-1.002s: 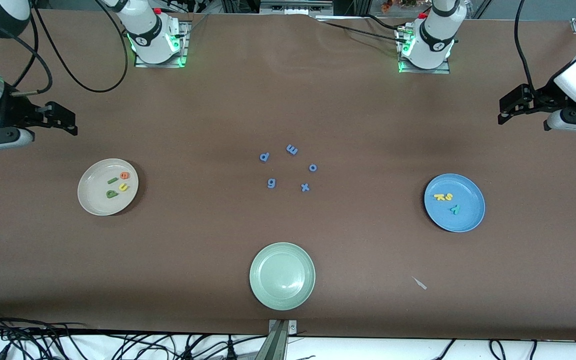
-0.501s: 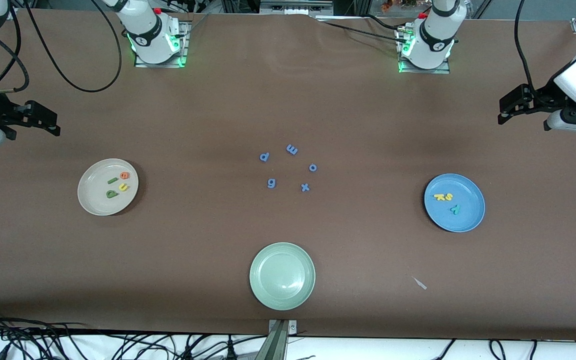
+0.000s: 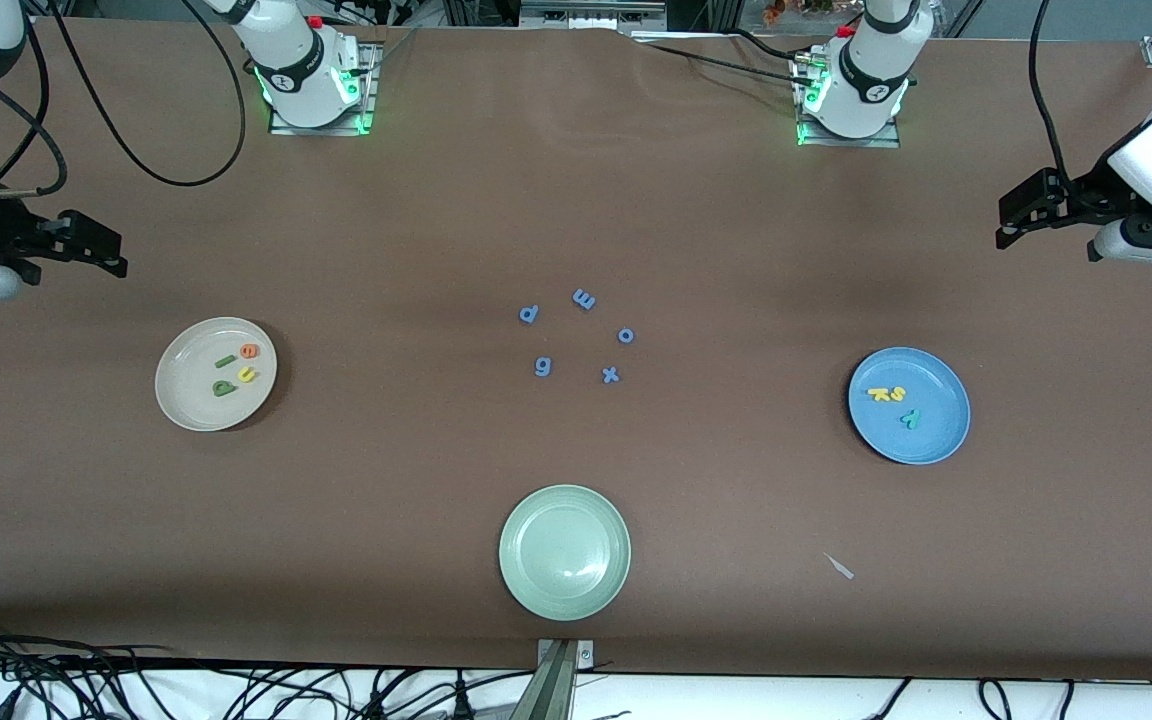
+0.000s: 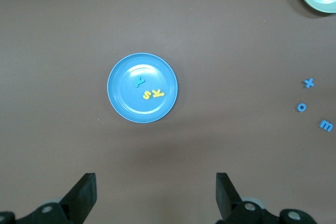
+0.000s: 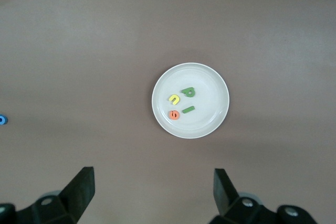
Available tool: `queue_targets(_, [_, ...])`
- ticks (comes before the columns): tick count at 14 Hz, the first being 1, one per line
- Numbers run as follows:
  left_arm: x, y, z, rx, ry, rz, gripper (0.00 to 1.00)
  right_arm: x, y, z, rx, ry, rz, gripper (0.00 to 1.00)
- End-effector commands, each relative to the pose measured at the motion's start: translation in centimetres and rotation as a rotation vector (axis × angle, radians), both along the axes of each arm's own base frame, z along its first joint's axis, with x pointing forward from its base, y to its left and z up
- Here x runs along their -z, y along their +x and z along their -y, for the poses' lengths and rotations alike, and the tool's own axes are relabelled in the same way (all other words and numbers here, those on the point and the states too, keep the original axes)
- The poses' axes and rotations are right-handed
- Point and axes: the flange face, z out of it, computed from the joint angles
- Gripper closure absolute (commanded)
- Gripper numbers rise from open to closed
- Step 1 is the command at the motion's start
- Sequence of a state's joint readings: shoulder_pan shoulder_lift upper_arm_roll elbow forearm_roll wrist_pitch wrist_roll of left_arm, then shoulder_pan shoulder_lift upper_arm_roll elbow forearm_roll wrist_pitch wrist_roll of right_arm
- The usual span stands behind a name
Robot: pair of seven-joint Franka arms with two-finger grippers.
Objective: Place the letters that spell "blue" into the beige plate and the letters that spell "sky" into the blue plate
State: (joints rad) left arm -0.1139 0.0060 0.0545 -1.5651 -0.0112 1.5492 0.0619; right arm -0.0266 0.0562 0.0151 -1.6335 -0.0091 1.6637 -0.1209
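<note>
The beige plate (image 3: 188, 400) (image 5: 210, 87) lies toward the right arm's end of the table. In it are the green b (image 3: 224, 388), the thin green l (image 3: 225, 361), the yellow u (image 3: 247, 375) and the orange e (image 3: 250, 351). The blue plate (image 3: 941, 435) (image 4: 122, 106) lies toward the left arm's end and holds the yellow s (image 3: 897, 393), yellow k (image 3: 878, 394) and teal y (image 3: 910, 419). My right gripper (image 3: 111, 250) (image 5: 152, 182) hangs open and empty over bare table beside the beige plate. My left gripper (image 3: 1008, 222) (image 4: 155, 184) waits open and empty over bare table beside the blue plate.
Several blue letters (image 3: 584, 298) lie scattered at the table's middle. A pale green plate (image 3: 564, 552) with nothing in it sits nearer the front camera. A small pale scrap (image 3: 840, 567) lies between that plate and the blue one. Cables trail along the front edge.
My right gripper has drawn back from near the beige plate toward the right arm's end of the table, then settled. The left arm, the plates and the letters have not moved.
</note>
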Motion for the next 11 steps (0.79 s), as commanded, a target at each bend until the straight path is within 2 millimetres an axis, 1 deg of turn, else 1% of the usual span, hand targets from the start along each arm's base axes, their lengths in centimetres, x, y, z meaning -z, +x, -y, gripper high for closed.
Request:
queue_targets(1, [-0.63, 0.18, -0.08, -0.006, -0.017, -0.005, 0.0, -0.35, -0.05, -0.05, 0.01, 0.001, 0.002, 0.0])
queue_targets(9, [-0.55, 0.23, -0.16, -0.007, -0.017, -0.007, 0.0, -0.35, -0.05, 0.06, 0.013, -0.002, 0.001, 0.0])
queue_targets(11, [-0.55, 0.23, -0.16, -0.007, -0.017, -0.007, 0.0, -0.27, -0.07, -0.02, 0.036, -0.002, -0.001, 0.0])
